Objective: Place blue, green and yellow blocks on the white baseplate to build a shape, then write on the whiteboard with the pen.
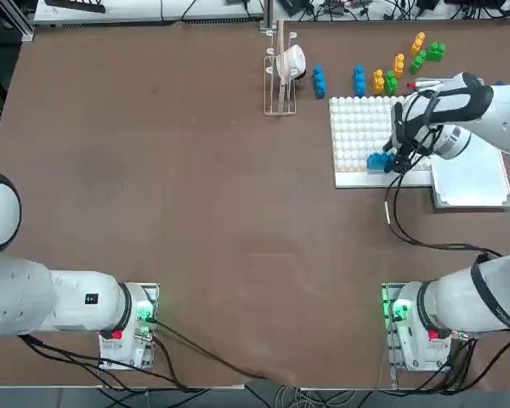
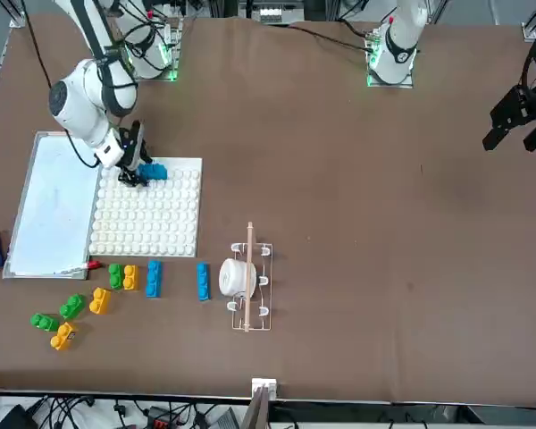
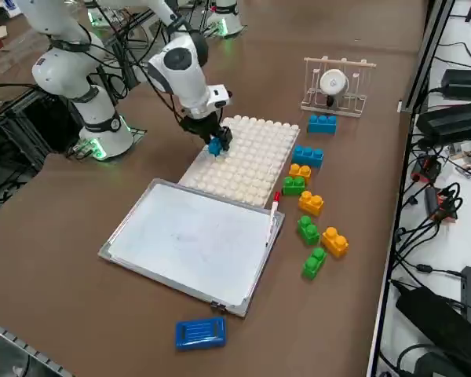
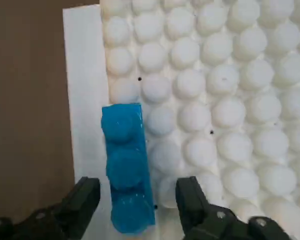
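A blue block (image 4: pixel 126 165) sits on the studs along the strip edge of the white baseplate (image 4: pixel 215 100). My right gripper (image 4: pixel 137 192) is open, with a finger on each side of it and a gap showing on both. The same block (image 1: pixel 378 161) and gripper (image 1: pixel 394 161) are at the baseplate's (image 1: pixel 361 127) near edge in the top view. Several loose blue, green and yellow blocks (image 3: pixel 307 203) lie beyond the plate. The whiteboard (image 3: pixel 192 239) lies beside it, with the pen (image 3: pixel 273 208) at its far edge.
A wire rack with a white roll (image 1: pixel 282 68) stands left of the loose blocks. A smooth blue slab (image 3: pixel 200 332) lies past the whiteboard's outer end. Cables trail from my right arm across the table near the plate (image 1: pixel 408 229).
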Tool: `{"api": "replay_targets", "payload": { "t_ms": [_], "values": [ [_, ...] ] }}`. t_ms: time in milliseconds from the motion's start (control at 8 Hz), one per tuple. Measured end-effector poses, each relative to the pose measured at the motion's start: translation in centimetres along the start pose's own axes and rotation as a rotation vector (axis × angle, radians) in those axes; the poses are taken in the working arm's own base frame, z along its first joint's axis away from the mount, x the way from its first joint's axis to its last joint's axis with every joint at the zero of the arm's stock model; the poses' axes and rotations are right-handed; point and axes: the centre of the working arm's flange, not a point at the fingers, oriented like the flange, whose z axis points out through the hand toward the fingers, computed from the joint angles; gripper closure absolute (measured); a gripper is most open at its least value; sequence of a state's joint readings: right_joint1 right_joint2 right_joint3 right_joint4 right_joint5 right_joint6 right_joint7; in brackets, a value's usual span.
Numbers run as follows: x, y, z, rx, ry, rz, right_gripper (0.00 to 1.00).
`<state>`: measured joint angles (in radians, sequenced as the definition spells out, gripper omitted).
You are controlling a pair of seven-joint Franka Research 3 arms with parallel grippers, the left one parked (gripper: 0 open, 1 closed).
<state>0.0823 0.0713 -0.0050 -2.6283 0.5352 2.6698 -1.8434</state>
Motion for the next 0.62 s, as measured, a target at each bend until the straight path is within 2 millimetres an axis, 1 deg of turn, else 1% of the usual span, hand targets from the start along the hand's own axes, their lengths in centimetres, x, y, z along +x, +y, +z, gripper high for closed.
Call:
{"api": "replay_targets", "payload": {
  "t_ms": [125, 625],
  "values": [
    [0.2, 0.1, -0.1, -0.004, 0.001, -0.003, 0.00],
    [1.6, 0.5, -1.5, -0.031, 0.019, -0.013, 0.00]
  ]
}}
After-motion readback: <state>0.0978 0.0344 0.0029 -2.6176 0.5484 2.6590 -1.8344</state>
